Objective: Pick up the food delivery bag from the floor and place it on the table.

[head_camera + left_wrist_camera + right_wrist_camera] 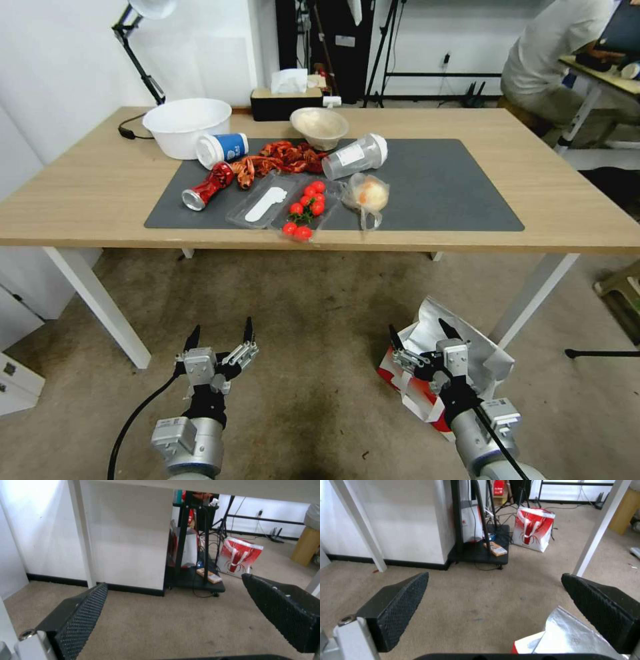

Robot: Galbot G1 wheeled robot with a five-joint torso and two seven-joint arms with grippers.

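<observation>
From the head view, the food delivery bag [427, 393] is seen on the floor [313, 373] under the right gripper [420, 337], spread wide, empty; the left gripper [220, 337] is parked wide too. In the right wrist view the foil rim [566, 635] sits by one finger, so it'd best be straddled squarely before anything's closed.

Food delivery bag [490, 363] partly behind right tool [421, 338]

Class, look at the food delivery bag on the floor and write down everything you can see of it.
The food delivery bag stands on the floor near the table's right front leg. It looks like white paper with red panels low down and a crinkled silver foil lining showing at its open, crumpled mouth. The right gripper, fingers apart, hangs over it, hiding part of it; whether they touch cannot be told.
</observation>
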